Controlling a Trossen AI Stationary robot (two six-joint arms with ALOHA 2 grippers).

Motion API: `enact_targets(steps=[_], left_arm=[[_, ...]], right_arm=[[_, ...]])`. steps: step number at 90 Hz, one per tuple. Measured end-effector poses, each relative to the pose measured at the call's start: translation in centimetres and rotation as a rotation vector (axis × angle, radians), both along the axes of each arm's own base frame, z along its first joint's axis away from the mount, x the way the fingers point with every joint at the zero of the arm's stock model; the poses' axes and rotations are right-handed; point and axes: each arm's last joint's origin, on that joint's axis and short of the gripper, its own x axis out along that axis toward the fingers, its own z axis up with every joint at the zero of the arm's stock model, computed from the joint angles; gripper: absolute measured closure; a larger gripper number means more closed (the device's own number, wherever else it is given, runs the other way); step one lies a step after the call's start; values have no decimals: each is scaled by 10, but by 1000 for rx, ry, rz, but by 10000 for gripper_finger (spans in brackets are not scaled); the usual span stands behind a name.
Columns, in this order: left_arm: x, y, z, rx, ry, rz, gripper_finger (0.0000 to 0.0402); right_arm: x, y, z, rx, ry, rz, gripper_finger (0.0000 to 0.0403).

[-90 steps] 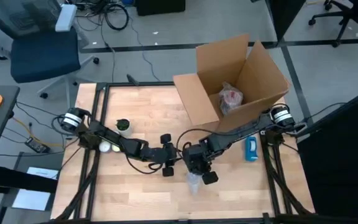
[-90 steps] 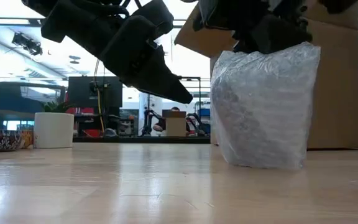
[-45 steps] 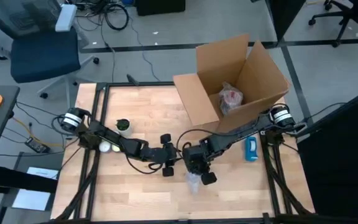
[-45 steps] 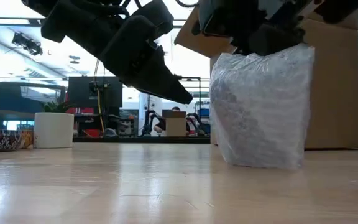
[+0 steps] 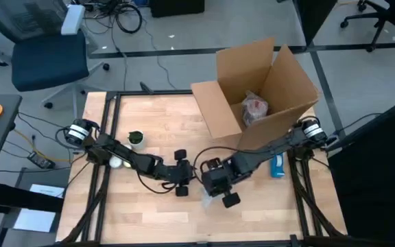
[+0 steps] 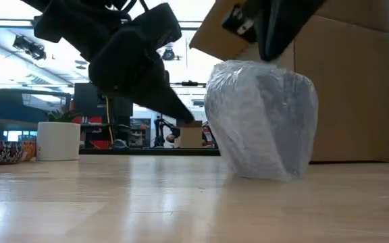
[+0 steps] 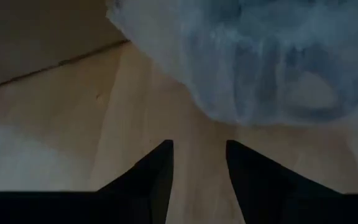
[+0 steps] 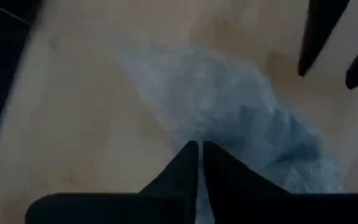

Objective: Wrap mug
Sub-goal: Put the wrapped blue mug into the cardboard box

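While the right gripper [image 8: 199,163] is pinching the bubble-wrapped mug [image 6: 262,121] from above (seemingly its wrap), the left gripper [image 7: 199,163] is waiting unclenched just beside it.

Wrapped mug [image 5: 210,197] mid-table, box [image 5: 258,92] behind, L gripper [image 5: 186,180] beside.

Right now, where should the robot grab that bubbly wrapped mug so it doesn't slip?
Probably from above, by the bunched wrap at the top of the wrapped mug: it stands upright on the table, its sides look round and slippery, and the right gripper is already pinching there.
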Motion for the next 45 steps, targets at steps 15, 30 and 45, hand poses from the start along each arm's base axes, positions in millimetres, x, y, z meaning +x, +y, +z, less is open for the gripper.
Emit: enact_targets(steps=[15, 30, 45], left_arm=[[-1, 1, -1, 10, 7, 12, 271], [-1, 1, -1, 9, 5, 16, 271], [-1, 1, -1, 9, 4, 17, 271]], right_arm=[[1, 3, 10, 33, -13, 9, 340], [-3, 0, -5, 30, 36, -29, 283], [-8, -9, -32, -20, 85, -103, 241]])
